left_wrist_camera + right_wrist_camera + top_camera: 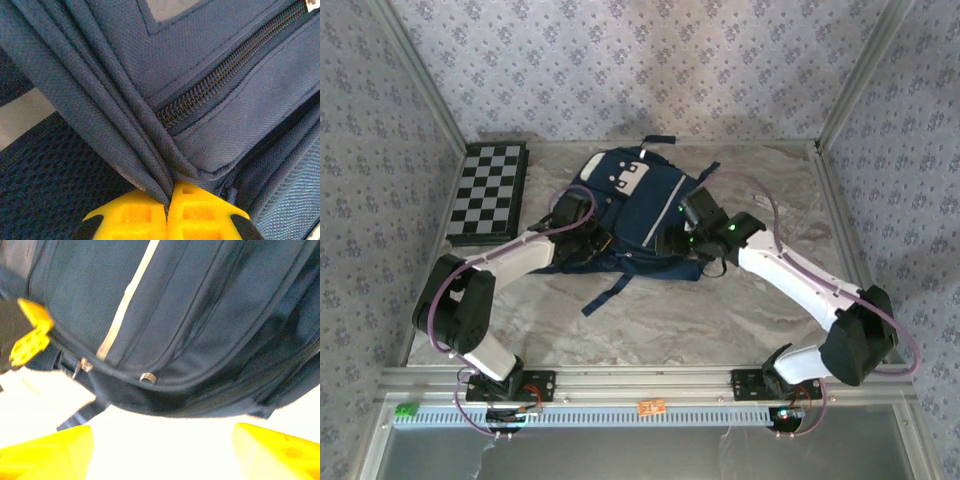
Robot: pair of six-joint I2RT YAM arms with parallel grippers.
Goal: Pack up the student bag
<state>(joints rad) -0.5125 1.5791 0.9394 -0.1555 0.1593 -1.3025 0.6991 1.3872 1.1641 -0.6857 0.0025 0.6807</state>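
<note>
Left claw (168, 201) clamps a fold of the student bag (632, 205), whose zipper pull (147, 377) lies at nine o'clock from the spread-fingered right claw (162, 450).

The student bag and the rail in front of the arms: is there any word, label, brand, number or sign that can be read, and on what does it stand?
No text can be read here.
The white patch on the student bag: dark marks, too small to read.
The green sticker on the front rail: too small to read.
The orange tag on the same rail: too small to read.
</note>
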